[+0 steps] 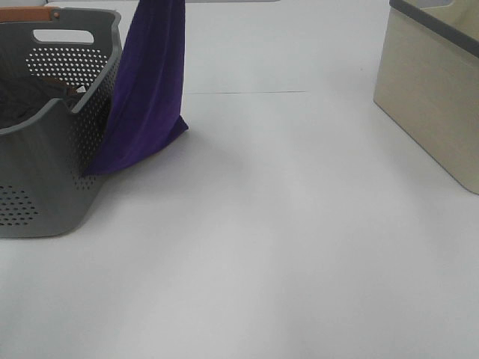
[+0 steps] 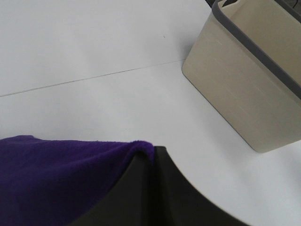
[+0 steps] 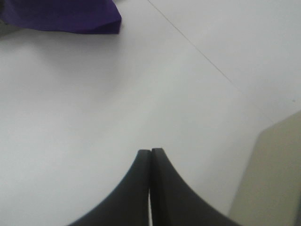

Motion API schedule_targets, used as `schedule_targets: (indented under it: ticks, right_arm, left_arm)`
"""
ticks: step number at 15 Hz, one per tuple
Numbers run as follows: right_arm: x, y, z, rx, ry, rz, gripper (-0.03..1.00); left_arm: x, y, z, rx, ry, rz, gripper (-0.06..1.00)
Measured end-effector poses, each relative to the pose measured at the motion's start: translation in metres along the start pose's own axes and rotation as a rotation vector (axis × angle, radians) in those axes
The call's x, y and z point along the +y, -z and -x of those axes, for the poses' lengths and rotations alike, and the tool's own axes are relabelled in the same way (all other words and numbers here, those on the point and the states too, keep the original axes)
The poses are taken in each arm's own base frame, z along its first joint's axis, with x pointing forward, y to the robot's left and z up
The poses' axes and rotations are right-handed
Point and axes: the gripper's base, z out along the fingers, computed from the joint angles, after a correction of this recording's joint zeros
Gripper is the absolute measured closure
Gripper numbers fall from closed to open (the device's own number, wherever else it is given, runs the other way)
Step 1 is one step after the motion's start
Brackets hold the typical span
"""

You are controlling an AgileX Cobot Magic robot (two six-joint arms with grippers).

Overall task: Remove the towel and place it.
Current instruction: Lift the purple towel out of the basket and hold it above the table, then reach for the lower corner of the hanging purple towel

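Grips the towel (image 1: pixel 150 90) in the left gripper (image 2: pixel 153 149), fingers clenched on a fold of purple pile right at the tips. Holds it high, so the cloth hangs straight down from the grip in one long drape, outside the grey basket (image 1: pixel 52 172) that stands below and to one side of the hand. Keeps even the lowest corner clear of the table (image 1: pixel 284 247), just beside the basket wall; high enough, by the look of it, to free the cloth from the basket for carrying off.

Leaves a dark brownish cloth (image 1: pixel 22 101) inside the basket, well below the holding hand.

Carries nothing in the right gripper (image 3: pixel 151 150): fingers pressed flat together over bare table, the towel's corner far ahead of the tips. Probably moving in to join the lift.

Faces a beige bin (image 1: pixel 426 97) with a dark rim, across open table beyond the left fingertips and close beside the right hand. Possibly the place meant for the towel, though cannot tell from the task wording.

Finds no brand, label or legible writing anywhere. Notes one white speck (image 1: pixel 80 90) at the basket's inner rim, too small to identify.
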Motion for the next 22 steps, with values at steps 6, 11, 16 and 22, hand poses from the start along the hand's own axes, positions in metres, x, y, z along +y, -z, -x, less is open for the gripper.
schedule_targets:
  ticks: [6,11,16,22]
  right_arm:
    - [0.012,-0.061,-0.033,-0.138,-0.264,-0.006,0.93]
    - [0.016,-0.080,-0.031,-0.252,-0.401,0.043,0.48]
    - [0.067,-0.146,0.012,-0.313,-0.208,0.020,0.43]
    - [0.094,-0.220,0.014,-0.272,-0.219,-0.002,0.29]
  left_arm:
    - [-0.013,0.010,0.048,-0.263,-0.101,-0.039,0.94]
    - [-0.013,-0.012,0.062,-0.289,-0.127,-0.042,0.94]
    - [-0.020,-0.007,0.072,-0.333,-0.151,-0.057,0.94]
    - [-0.018,-0.008,0.069,-0.307,-0.188,-0.027,0.94]
